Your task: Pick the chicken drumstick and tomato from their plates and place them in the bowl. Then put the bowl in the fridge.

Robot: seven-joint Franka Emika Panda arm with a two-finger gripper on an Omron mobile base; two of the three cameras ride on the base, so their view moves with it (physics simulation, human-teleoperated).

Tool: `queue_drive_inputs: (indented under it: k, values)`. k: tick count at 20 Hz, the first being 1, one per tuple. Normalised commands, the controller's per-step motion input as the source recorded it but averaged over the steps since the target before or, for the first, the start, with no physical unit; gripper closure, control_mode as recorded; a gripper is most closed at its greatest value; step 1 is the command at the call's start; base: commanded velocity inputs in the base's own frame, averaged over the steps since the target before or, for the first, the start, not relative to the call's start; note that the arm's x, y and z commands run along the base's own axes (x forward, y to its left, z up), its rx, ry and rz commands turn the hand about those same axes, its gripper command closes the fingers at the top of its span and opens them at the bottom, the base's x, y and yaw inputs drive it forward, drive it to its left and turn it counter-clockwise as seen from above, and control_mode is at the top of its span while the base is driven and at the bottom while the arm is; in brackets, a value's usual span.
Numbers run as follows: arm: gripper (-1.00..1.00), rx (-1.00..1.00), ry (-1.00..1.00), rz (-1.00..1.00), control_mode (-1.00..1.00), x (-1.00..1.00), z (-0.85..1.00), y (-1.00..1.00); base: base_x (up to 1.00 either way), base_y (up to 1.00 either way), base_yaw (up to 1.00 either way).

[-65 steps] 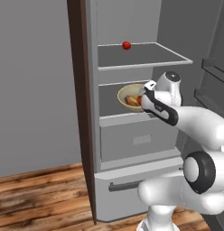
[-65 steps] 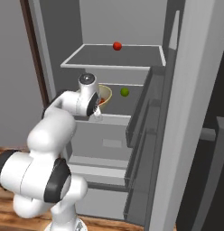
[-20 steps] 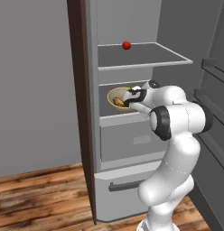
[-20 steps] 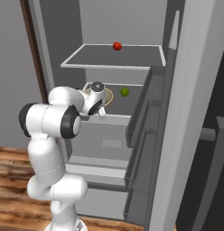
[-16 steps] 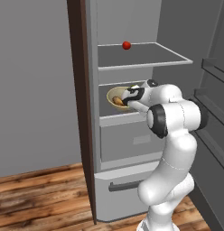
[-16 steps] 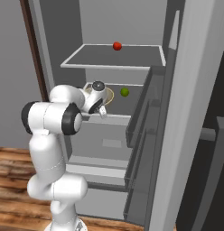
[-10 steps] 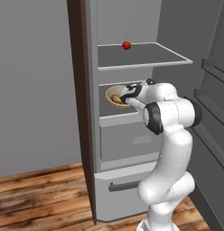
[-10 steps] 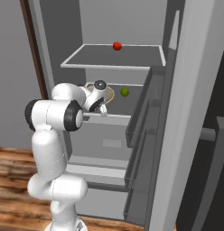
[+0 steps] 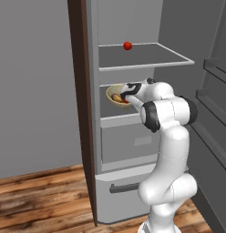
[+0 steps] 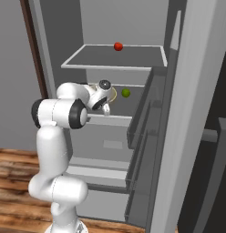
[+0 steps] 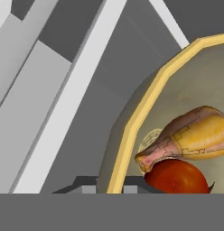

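Observation:
The tan bowl (image 9: 114,92) sits at middle-shelf height inside the open grey fridge (image 9: 133,141). In it lie the golden-brown chicken drumstick (image 11: 195,137) and, beside it, the red tomato (image 11: 177,178). My gripper (image 9: 127,96) is shut on the bowl's right rim, and in the hand view its tips (image 11: 109,188) straddle the yellow rim (image 11: 145,108). From the right, the hand (image 10: 104,99) covers most of the bowl (image 10: 114,93). I cannot tell whether the bowl rests on the shelf. The plates are out of view.
A plain red ball (image 9: 127,45) lies on the upper shelf (image 10: 115,61). A small green ball (image 10: 126,93) sits on the middle shelf just right of the bowl. Drawers with bar handles are below, and the open fridge door (image 10: 192,113) stands at the right.
The arm has stretched forward and carried the bowl deeper and leftward over the middle shelf. The gripper has stayed shut on the rim.

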Motion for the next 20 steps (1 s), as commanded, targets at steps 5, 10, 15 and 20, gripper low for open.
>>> queue_drive_inputs:
  k: [5,10,15,20]
  values:
    - [1.00,0.00,0.00,0.00,-1.00,0.28,0.00,0.08,0.00,0.00,0.00]
    - [-1.00,0.00,0.00,0.00,-1.00,0.12,0.00,0.04,0.00,0.00,0.00]
    - [-1.00,0.00,0.00,0.00,-1.00,-0.08,0.13,0.00,0.00,0.00,0.00]
    - [-1.00,0.03,0.00,0.00,-1.00,-0.27,0.17,0.00,0.00,0.00,0.00]
